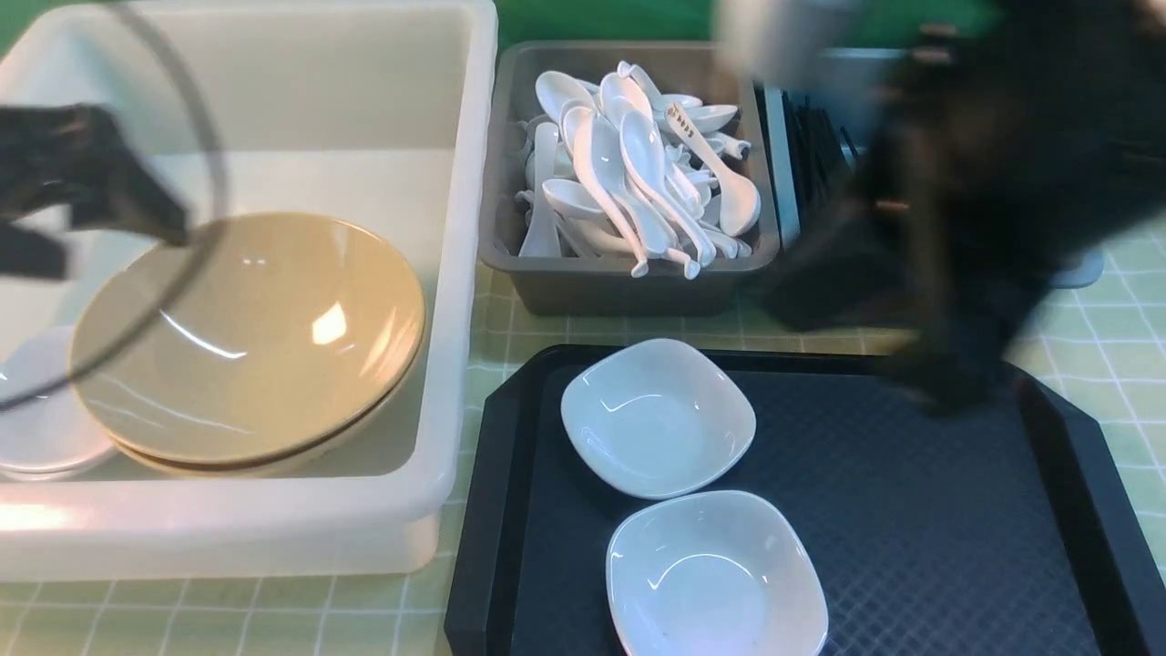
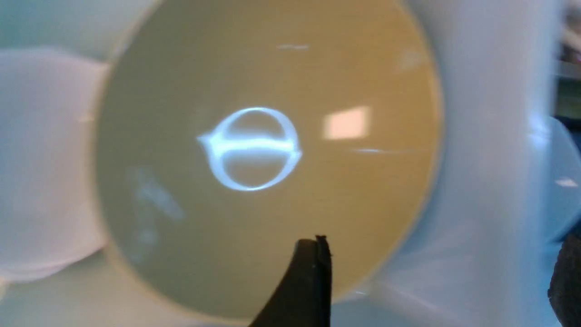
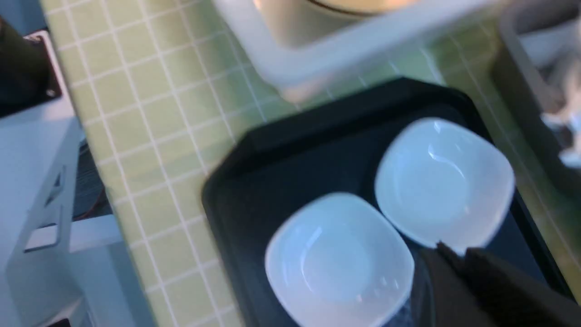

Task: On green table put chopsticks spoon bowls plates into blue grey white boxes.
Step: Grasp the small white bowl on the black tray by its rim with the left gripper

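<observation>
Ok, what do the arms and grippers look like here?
Both are black. The left gripper is angular, with a thin dark cable looping past it. The right arm is a bulky, motion-blurred black shape. Jaws taper to dark tips in wrist views. No markings legible.

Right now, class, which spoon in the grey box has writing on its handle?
The spoon lying topmost on the right of the pile: dark lettering marks its handle; the rest are plain.
</observation>
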Tool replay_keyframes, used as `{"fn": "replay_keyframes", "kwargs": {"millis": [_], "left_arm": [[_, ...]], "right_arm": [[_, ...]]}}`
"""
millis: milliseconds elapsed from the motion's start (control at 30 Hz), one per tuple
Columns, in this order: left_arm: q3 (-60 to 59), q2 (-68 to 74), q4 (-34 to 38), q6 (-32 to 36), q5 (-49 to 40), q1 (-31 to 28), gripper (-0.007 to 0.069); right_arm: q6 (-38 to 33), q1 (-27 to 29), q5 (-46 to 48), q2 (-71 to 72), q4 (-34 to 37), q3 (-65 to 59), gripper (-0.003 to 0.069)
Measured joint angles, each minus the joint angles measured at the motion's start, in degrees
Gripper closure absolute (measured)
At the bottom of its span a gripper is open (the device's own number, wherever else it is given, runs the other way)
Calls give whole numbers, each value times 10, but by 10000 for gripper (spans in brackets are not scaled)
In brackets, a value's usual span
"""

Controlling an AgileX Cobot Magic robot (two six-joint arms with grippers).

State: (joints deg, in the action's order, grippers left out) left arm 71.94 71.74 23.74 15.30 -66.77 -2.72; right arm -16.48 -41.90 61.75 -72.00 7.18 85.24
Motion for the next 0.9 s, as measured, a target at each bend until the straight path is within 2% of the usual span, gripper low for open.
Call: {"fn": "replay_keyframes", "kwargs": {"millis": [33,133,167,200,300,433,600,900], "left_arm": [[-5,-6,13,10,0,20,-16],[-38,-21,56,36,1,128,33],[-40,-21,58,36,3,135,36],[-57,-18,69,33,14,179,54],[-80,7,78,15,46,263,88],[-85,75,78,-23,86,350,125],[-85,183,84,-91,122,396,144],[-85,274,49,-191,194,400,144]], "right_arm": [[0,2,-6,18,0,-25,580],[5,3,-29,76,3,-101,580],[7,3,-33,83,3,-105,580],[14,3,-43,101,3,-132,579],[29,3,-65,134,3,-180,575],[42,3,-73,153,3,-201,570],[57,3,-75,155,3,-202,566],[105,3,-108,155,3,-202,558]]}}
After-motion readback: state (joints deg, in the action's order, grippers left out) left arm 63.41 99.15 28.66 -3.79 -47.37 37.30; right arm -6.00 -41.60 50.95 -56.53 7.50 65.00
